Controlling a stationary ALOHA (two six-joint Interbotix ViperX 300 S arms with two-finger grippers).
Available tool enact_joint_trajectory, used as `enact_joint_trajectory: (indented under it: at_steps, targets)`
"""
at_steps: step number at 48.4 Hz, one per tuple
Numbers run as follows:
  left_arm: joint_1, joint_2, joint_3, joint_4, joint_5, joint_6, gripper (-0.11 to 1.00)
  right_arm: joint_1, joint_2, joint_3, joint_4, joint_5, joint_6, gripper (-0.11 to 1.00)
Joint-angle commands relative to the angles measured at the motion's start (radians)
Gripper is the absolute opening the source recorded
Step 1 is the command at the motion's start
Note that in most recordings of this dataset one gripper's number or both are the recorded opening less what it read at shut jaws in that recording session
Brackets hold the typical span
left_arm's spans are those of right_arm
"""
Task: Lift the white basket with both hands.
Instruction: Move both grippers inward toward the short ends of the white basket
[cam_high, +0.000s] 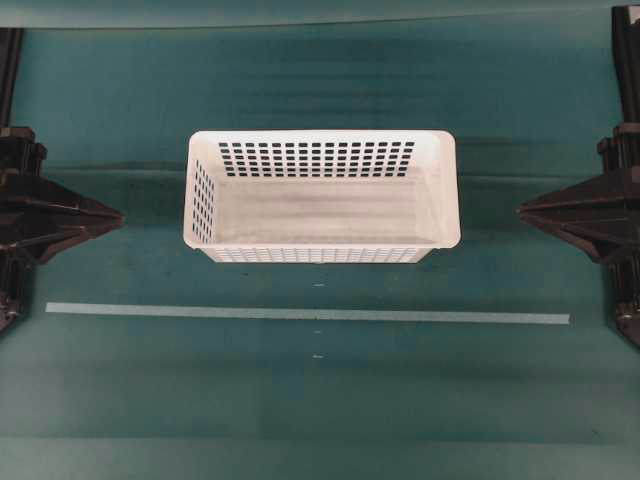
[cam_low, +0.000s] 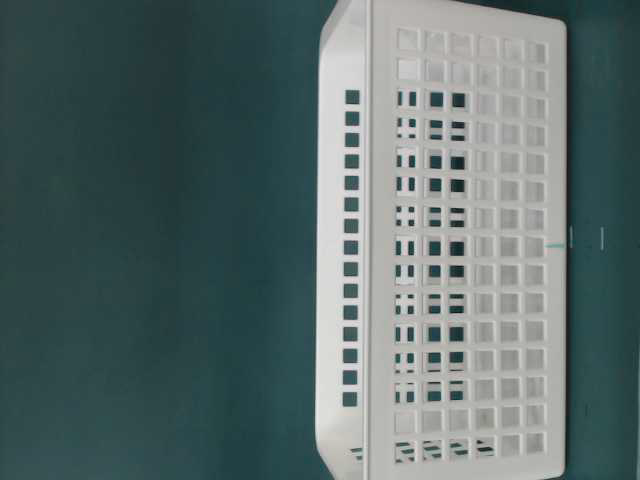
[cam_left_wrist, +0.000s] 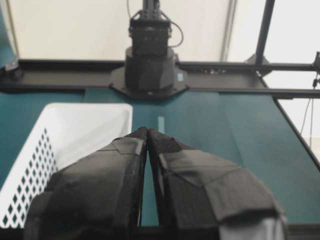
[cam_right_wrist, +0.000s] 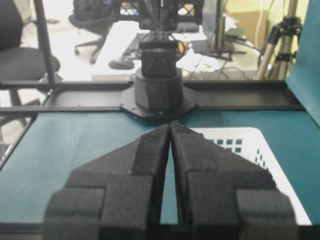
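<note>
Am sitting at start: left gripper (cam_high: 112, 215) and right gripper (cam_high: 527, 210) pinched together, holding nothing, well apart from white basket (cam_high: 322, 196). Judging next: spreading fingers, reaching both end rims.

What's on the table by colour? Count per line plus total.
White: 1, the white basket
Black: 2, the left gripper and right gripper, both shut, clear of the basket
Pale: 1, tape strip
Total: 4
</note>
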Motion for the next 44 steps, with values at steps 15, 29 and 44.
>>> enact_joint_trajectory:
  at_steps: [15,29,44]
  targets:
    - [0.041,0.126,-0.123,0.014,0.066,-0.124,-0.02,-0.086,0.071,-0.081,0.167,0.095,0.158,-0.01]
    - [0.064,0.198,-0.247,0.012,0.221,-0.351,-0.02,-0.204,0.166,-0.285,0.206,0.443,0.445,-0.01]
    - [0.126,0.201,-0.426,0.012,0.491,-0.738,-0.02,-0.245,0.337,-0.518,0.199,0.867,0.746,-0.01]
